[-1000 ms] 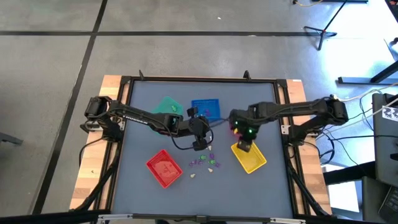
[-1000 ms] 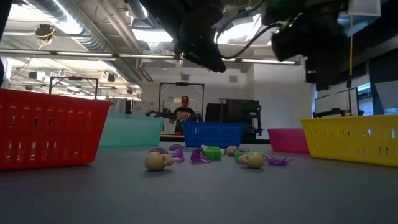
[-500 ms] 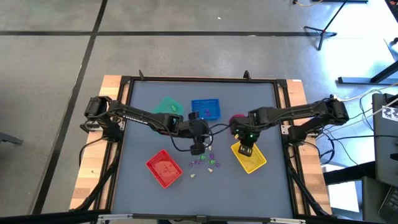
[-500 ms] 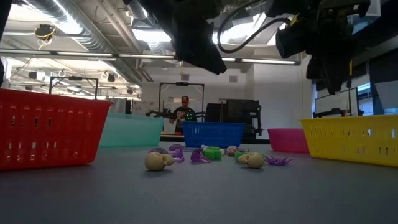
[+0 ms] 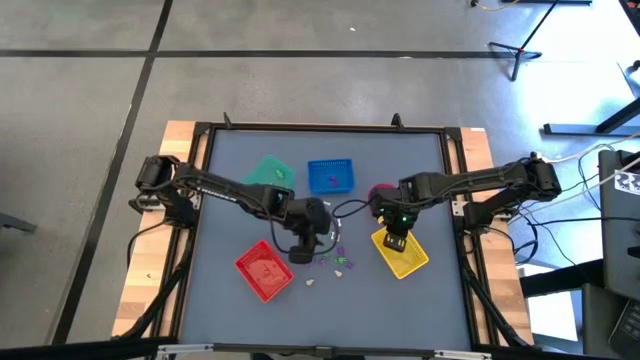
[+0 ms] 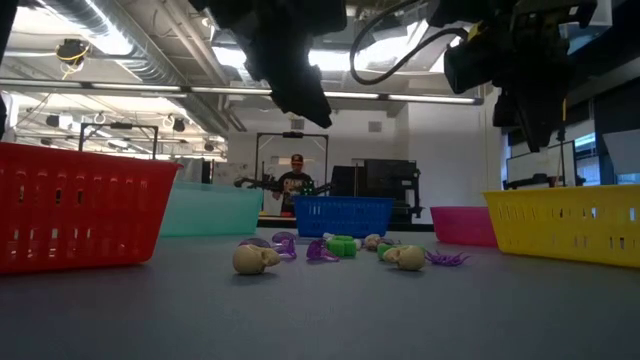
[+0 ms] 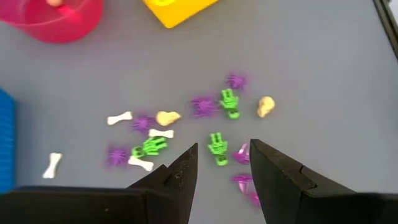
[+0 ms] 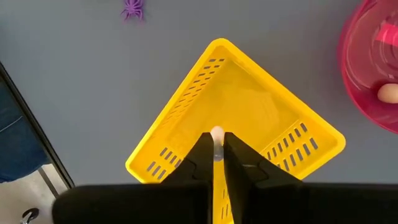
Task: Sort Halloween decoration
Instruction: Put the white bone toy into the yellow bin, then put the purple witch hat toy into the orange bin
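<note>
The Halloween decoration (image 7: 186, 127) is a loose scatter of tiny green, purple, white and beige trinkets lying on the grey table (image 5: 230, 215), also seen in the high view (image 5: 336, 262) and the low view (image 6: 340, 248). My left gripper (image 7: 224, 158) hangs open above the scatter's near edge, slanting down, with a green trinket (image 7: 217, 148) showing below its gap. My right gripper (image 8: 216, 142) hovers over the yellow tray (image 8: 236, 106), shut on a small pale trinket (image 8: 216, 132). My right gripper pinches the small pale trinket (image 8: 216, 132) between its two fingertips. The fingers come from above, pointing steeply down. The trinket is lifted clear, above the inside of the yellow tray.
A red tray (image 5: 264, 270) stands near left, a green tray (image 5: 270, 170) and a blue tray (image 5: 330, 175) at the far side. A pink bowl (image 5: 381, 192) with a pale piece (image 8: 388, 93) inside stands beside the yellow tray (image 5: 402, 255).
My left gripper has swung toward the table's near left, turning at the wrist, and now hangs nearer the red tray over the scatter's edge. My right gripper has barely moved, staying above the yellow tray. The trinkets have not moved.
</note>
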